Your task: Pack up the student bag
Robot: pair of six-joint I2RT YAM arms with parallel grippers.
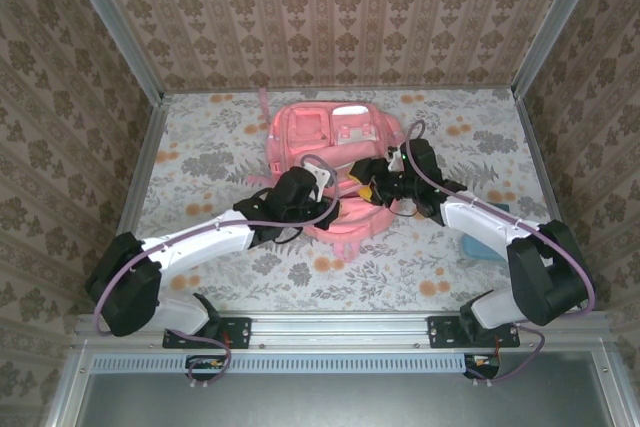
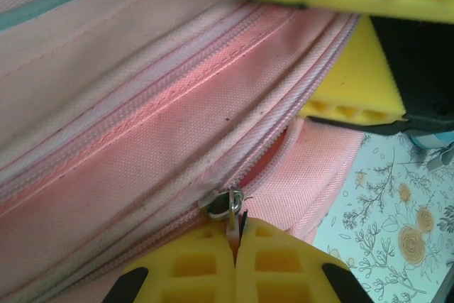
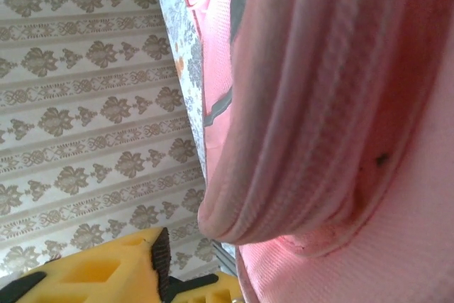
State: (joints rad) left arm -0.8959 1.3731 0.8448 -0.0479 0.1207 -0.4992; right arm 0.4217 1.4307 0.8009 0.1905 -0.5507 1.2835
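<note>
My left tool [image 2: 236, 235] pinches the small metal zip pull [image 2: 225, 202] of the salmon-pink fabric student bag [image 1: 330, 132] (middle of the worktop [image 1: 200, 152], nearer its far edge). My right tool [image 1: 368, 187] beside it is spread.

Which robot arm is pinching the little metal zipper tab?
The left gripper: its yellow jaws are shut on the zipper tab of the pink bag. The right gripper has its jaws apart at the bag's edge.

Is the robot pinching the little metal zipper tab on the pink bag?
Yes, the left end effector is shut tight on the metal zipper pull of the student bag.
</note>
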